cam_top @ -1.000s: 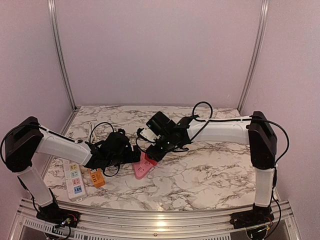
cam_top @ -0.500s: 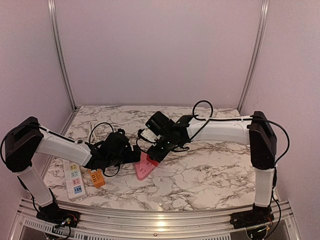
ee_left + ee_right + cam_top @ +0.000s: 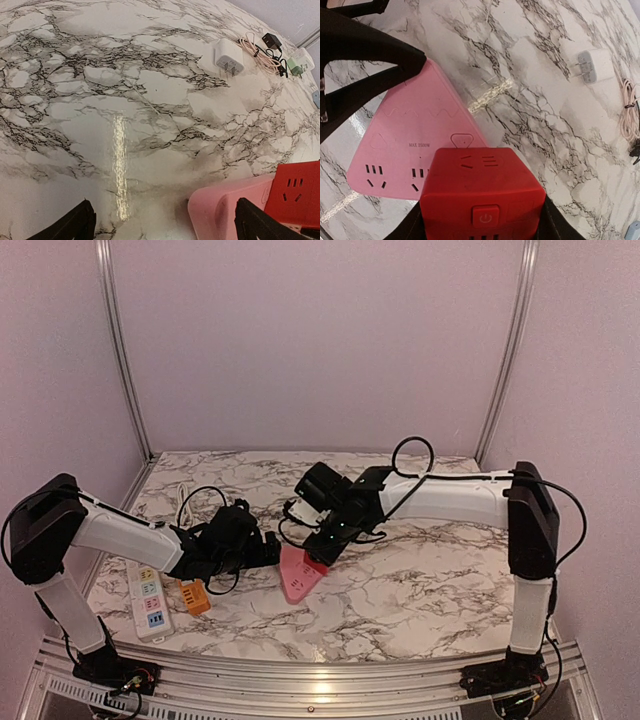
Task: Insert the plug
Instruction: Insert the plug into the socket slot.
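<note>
Clamping the red cube plug (image 3: 482,200) between its half-closed fingers, the right gripper (image 3: 322,550) hangs over the right end of the pink triangular power strip (image 3: 415,145), which lies flat at mid-bench. Whether plug and strip touch, I cannot tell. From the left, the left gripper (image 3: 165,225) sits low with its jaws spread fully wide and empty, the strip's near corner between them. A white charger (image 3: 229,56) lies well apart on the bench (image 3: 125,100).

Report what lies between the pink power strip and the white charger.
Nothing but bare marble tabletop. The left wrist view shows the whole stretch from the pink power strip to the white charger.
</note>
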### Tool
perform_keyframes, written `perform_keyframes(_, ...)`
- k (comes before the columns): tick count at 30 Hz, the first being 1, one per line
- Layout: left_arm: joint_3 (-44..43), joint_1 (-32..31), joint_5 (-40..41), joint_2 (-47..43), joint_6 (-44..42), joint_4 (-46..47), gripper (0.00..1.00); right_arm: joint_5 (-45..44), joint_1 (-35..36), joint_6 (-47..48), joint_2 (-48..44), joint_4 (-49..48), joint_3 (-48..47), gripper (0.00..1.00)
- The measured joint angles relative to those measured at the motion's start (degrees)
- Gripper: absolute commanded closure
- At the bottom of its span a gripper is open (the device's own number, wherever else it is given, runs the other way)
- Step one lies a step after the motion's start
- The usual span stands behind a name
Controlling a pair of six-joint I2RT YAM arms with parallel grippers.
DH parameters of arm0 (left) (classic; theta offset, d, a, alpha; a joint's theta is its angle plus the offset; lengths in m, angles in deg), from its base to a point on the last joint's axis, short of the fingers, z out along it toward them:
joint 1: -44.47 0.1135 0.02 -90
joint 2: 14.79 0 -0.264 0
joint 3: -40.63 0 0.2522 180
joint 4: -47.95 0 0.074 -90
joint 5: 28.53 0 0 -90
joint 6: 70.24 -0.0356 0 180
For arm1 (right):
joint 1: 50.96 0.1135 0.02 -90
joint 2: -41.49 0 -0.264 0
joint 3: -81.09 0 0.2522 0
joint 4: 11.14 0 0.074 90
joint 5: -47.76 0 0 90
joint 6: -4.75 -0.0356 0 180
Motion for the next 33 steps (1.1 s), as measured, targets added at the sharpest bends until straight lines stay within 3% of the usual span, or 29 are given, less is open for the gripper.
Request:
perform_keyframes(14,0.0,0.0,0.0,0.0,0.0,0.0,0.01,-1.1,0.0,-0.2,-1.4,0.9,1.6,0.58)
perform_keyframes(33,0.0,0.0,0.0,-0.2,0.0,0.0,0.01,-2.8,-0.3,-0.4,-2.6,1.4,5.6,0.31)
